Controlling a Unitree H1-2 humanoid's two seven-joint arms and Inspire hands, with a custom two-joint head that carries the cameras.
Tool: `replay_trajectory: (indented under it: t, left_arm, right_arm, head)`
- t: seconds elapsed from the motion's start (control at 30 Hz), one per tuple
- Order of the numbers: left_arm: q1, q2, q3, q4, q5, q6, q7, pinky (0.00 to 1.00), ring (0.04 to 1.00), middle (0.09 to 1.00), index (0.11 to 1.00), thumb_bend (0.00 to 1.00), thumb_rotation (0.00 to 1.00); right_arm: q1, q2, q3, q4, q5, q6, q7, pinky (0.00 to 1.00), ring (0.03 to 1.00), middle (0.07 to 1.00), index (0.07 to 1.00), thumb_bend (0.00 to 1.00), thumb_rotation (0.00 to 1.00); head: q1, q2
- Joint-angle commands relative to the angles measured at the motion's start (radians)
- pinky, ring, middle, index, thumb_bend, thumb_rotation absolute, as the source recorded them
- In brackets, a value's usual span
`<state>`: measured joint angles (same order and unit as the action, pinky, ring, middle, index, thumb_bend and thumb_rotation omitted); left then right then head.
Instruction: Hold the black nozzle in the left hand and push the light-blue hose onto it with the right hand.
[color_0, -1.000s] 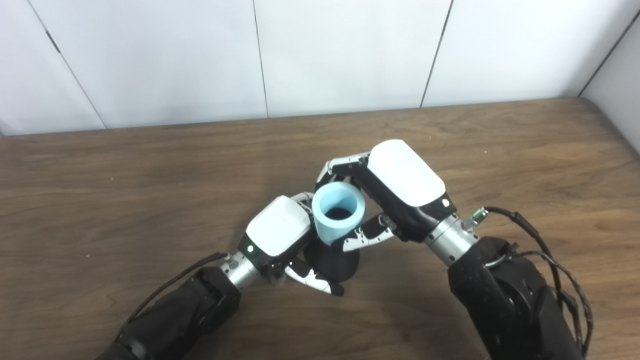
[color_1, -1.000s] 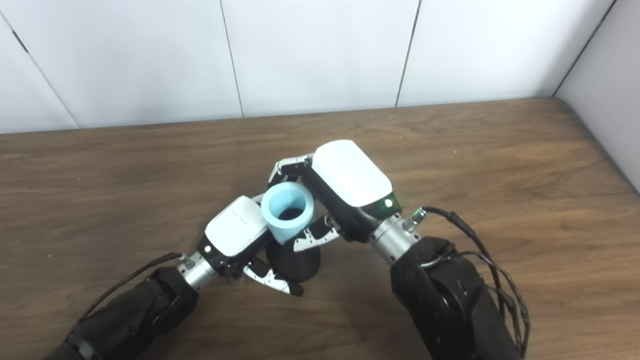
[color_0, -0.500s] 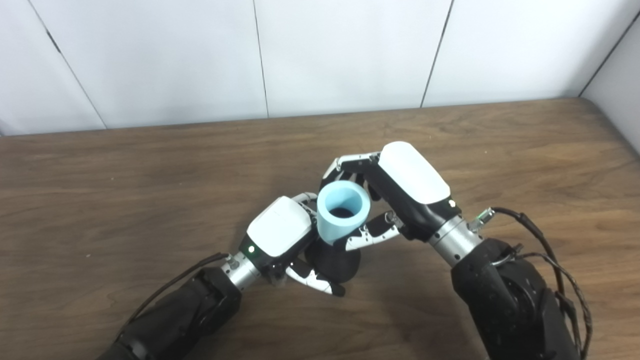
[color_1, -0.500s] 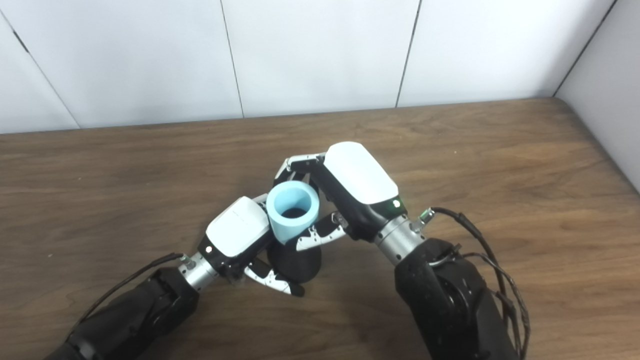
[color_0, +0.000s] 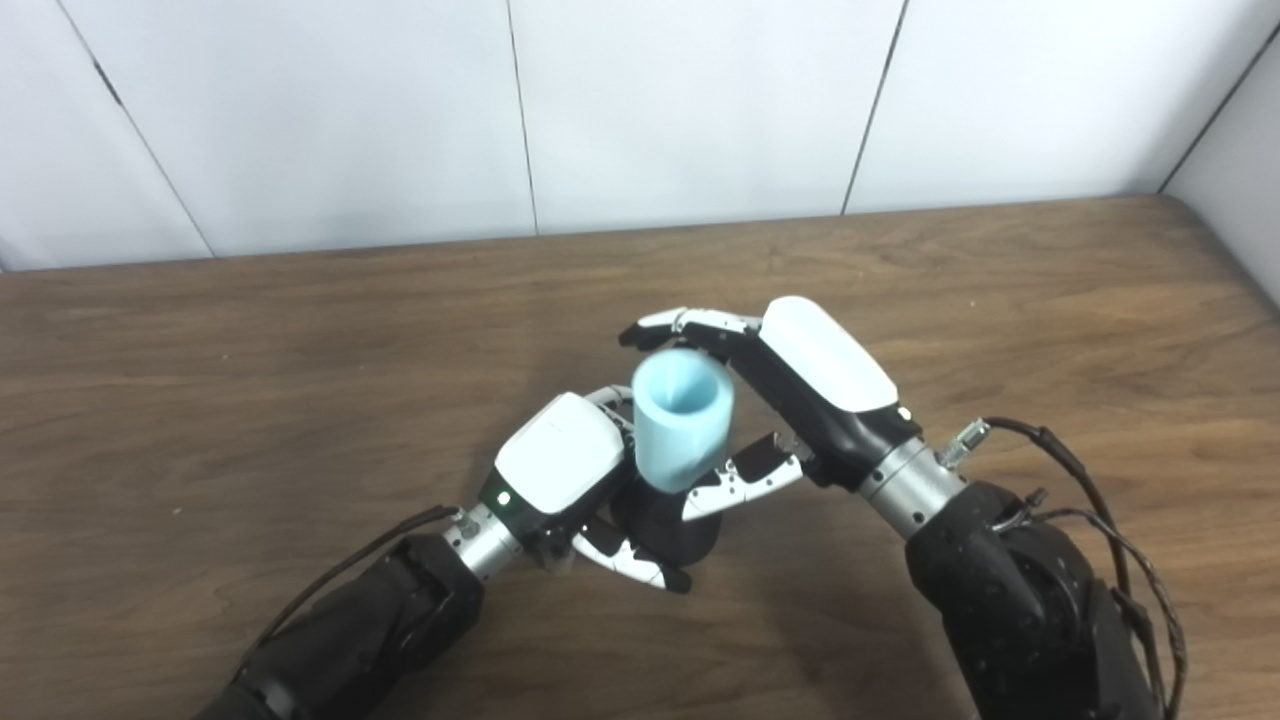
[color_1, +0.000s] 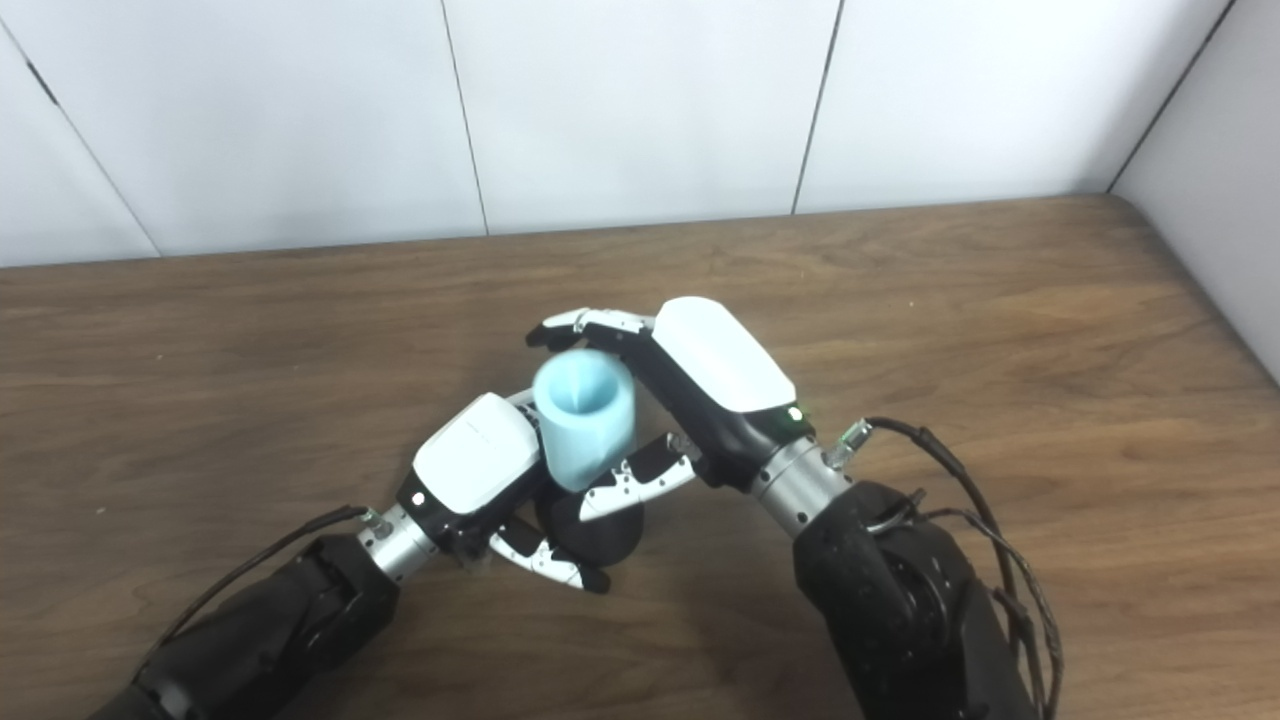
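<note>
Left hand (color_0: 557, 468): clamped on black nozzle (color_0: 668, 528), around the middle of the visible wooden table. Light-blue hose (color_0: 682, 420): upright over the nozzle, lower end on it, image blurred. Right hand (color_0: 800, 385): fingers (color_0: 680, 322) spread behind the hose, thumb (color_0: 742, 478) beside its lower part; firm grasp cannot be told.

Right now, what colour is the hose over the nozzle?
Light blue; the hose shows best in the left eye view.
</note>
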<state>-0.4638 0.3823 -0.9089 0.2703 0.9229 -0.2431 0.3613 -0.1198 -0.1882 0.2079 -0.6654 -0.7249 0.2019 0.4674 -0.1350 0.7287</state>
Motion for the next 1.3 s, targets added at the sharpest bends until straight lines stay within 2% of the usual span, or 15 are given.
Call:
replay_trajectory:
  t: [0.0, 0.03, 0.07, 0.2, 0.33, 0.53, 0.6, 0.67, 0.7, 0.77, 0.87, 0.93, 1.03, 1.13, 1.27]
  left_arm:
    - [0.152, -0.008, -0.14, 0.09, 0.121, -0.016, -0.197, 0.77, 0.484, 0.449, 0.525, 0.51, 0.0]
    - [0.152, -0.008, -0.141, 0.09, 0.122, -0.016, -0.197, 0.77, 0.485, 0.45, 0.526, 0.51, 0.0]
    - [0.152, -0.008, -0.141, 0.092, 0.123, -0.017, -0.192, 0.77, 0.485, 0.45, 0.526, 0.51, 0.0]
    - [0.153, -0.008, -0.14, 0.095, 0.127, -0.018, -0.177, 0.75, 0.467, 0.444, 0.525, 0.51, 0.0]
    - [0.153, -0.01, -0.14, 0.1, 0.124, -0.02, -0.172, 0.75, 0.456, 0.437, 0.522, 0.51, 0.0]
    - [0.153, -0.012, -0.141, 0.1, 0.127, -0.013, -0.176, 0.76, 0.464, 0.441, 0.522, 0.51, 0.0]
    - [0.153, -0.012, -0.141, 0.097, 0.126, -0.009, -0.187, 0.76, 0.459, 0.437, 0.523, 0.51, 0.0]
    - [0.152, -0.013, -0.141, 0.096, 0.125, -0.007, -0.191, 0.76, 0.468, 0.441, 0.526, 0.51, 0.0]
    - [0.152, -0.014, -0.141, 0.098, 0.124, -0.007, -0.191, 0.76, 0.477, 0.444, 0.527, 0.51, 0.0]
    - [0.153, -0.016, -0.139, 0.103, 0.122, -0.011, -0.182, 0.75, 0.468, 0.445, 0.526, 0.51, 0.0]
    - [0.152, -0.019, -0.139, 0.109, 0.121, -0.012, -0.178, 0.75, 0.467, 0.443, 0.524, 0.51, 0.0]
    - [0.152, -0.02, -0.138, 0.11, 0.12, -0.01, -0.181, 0.76, 0.468, 0.441, 0.524, 0.51, 0.0]
    - [0.15, -0.022, -0.139, 0.113, 0.123, -0.008, -0.181, 0.76, 0.459, 0.433, 0.524, 0.51, 0.0]
    - [0.151, -0.023, -0.138, 0.118, 0.124, -0.009, -0.171, 0.75, 0.456, 0.436, 0.522, 0.52, 0.0]
    - [0.15, -0.026, -0.138, 0.125, 0.12, -0.015, -0.165, 0.75, 0.449, 0.437, 0.519, 0.52, 0.0]
  right_arm:
    - [-0.035, 0.008, -0.015, -0.053, 0.029, 0.002, -0.008, 0.62, 0.762, 0.818, 0.822, 1.0, 0.36]
    - [-0.036, 0.009, -0.016, -0.056, 0.036, 0.013, -0.001, 0.67, 0.813, 0.866, 0.875, 1.0, 0.39]
    - [-0.037, 0.008, -0.018, -0.059, 0.046, 0.023, 0.006, 0.68, 0.821, 0.874, 0.884, 1.0, 0.4]
    - [-0.039, 0.005, -0.025, -0.06, 0.09, 0.043, 0.016, 0.81, 0.942, 0.981, 0.988, 1.0, 0.46]
    - [-0.041, 0.004, -0.034, -0.058, 0.139, 0.059, 0.023, 0.89, 0.994, 1.0, 1.0, 1.0, 0.52]
    - [-0.04, 0.0, -0.049, -0.063, 0.197, 0.093, 0.027, 0.94, 1.0, 1.0, 1.0, 1.0, 0.52]
    - [-0.037, -0.006, -0.067, -0.063, 0.225, 0.092, 0.012, 0.96, 1.0, 1.0, 1.0, 1.0, 0.56]
    - [-0.026, -0.01, -0.094, -0.052, 0.239, 0.037, -0.04, 0.96, 1.0, 1.0, 1.0, 1.0, 0.66]
    - [-0.02, -0.014, -0.106, -0.041, 0.236, -0.005, -0.072, 0.93, 0.994, 1.0, 1.0, 0.97, 0.77]
    - [-0.004, -0.036, -0.132, -0.009, 0.23, -0.107, -0.139, 0.91, 0.97, 0.988, 0.994, 0.92, 0.89]
    - [0.023, -0.085, -0.175, 0.018, 0.271, -0.225, -0.192, 0.94, 0.984, 0.994, 0.998, 0.93, 0.92]
    - [0.04, -0.109, -0.189, 0.009, 0.289, -0.26, -0.198, 0.96, 0.997, 0.999, 0.998, 0.96, 0.92]
    - [0.069, -0.152, -0.191, -0.024, 0.245, -0.313, -0.194, 0.98, 1.0, 1.0, 1.0, 0.93, 0.95]
    - [0.089, -0.176, -0.181, -0.068, 0.182, -0.345, -0.182, 0.98, 1.0, 0.979, 0.974, 0.89, 1.0]
    - [0.1, -0.179, -0.166, -0.117, 0.136, -0.345, -0.15, 0.99, 1.0, 0.98, 0.968, 0.88, 1.0]
  head:
    - [-0.001, 0.001]
    - [-0.001, 0.001]
    - [-0.001, 0.001]
    - [-0.001, 0.003]
    - [-0.001, 0.002]
    - [-0.002, 0.0]
    - [-0.002, 0.0]
    - [-0.001, -0.001]
    - [-0.001, -0.001]
    - [-0.001, -0.001]
    - [-0.002, -0.004]
    - [-0.003, -0.005]
    - [-0.003, -0.004]
    - [-0.004, -0.005]
    - [-0.002, -0.006]
